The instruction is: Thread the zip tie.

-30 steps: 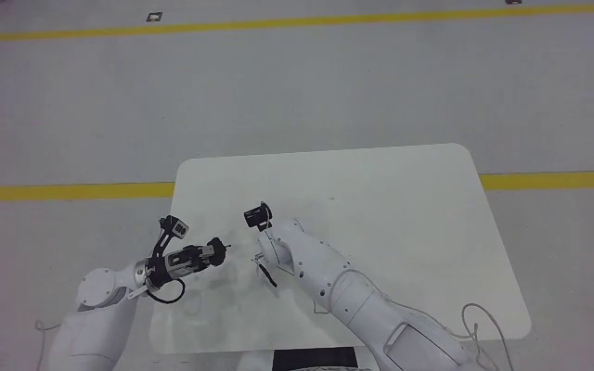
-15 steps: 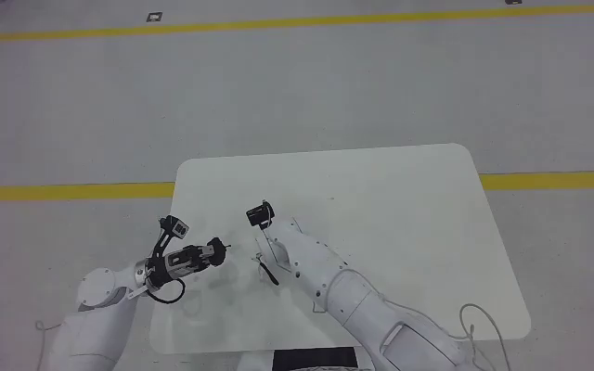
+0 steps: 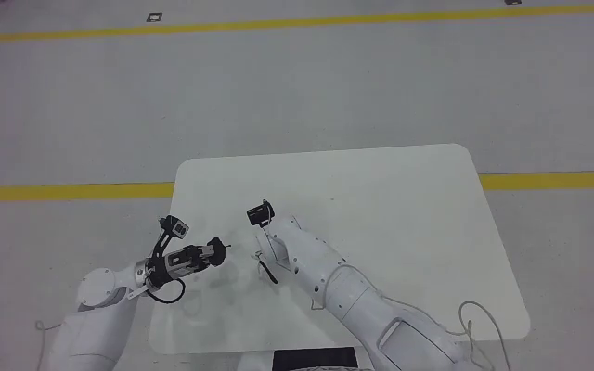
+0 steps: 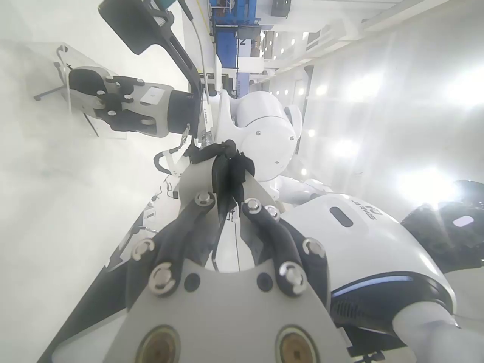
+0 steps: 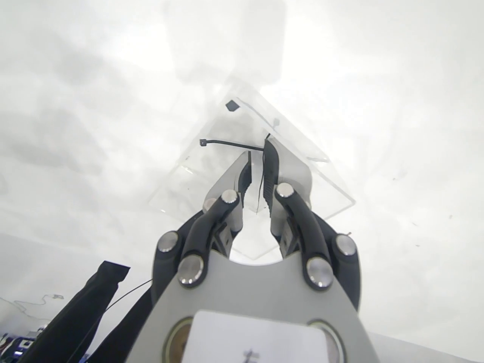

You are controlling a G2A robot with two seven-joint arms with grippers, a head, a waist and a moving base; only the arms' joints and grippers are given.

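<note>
The zip tie (image 5: 230, 145) is held above the clear plate (image 5: 295, 141) in the narrowed right gripper (image 5: 258, 151), head free. The left gripper (image 4: 227, 160) is pressed closed, contents unclear. The 2 ends should be squared up before feeding.

A plate (image 5: 181, 186) lies on the bench (image 3: 390, 204) near its left front corner; the right claw (image 5: 257, 156) stands over the plate, the zip tie (image 5: 227, 144) jutting sideways from it above the plate; the left claw (image 3: 220, 248) hangs just left, apart.
</note>
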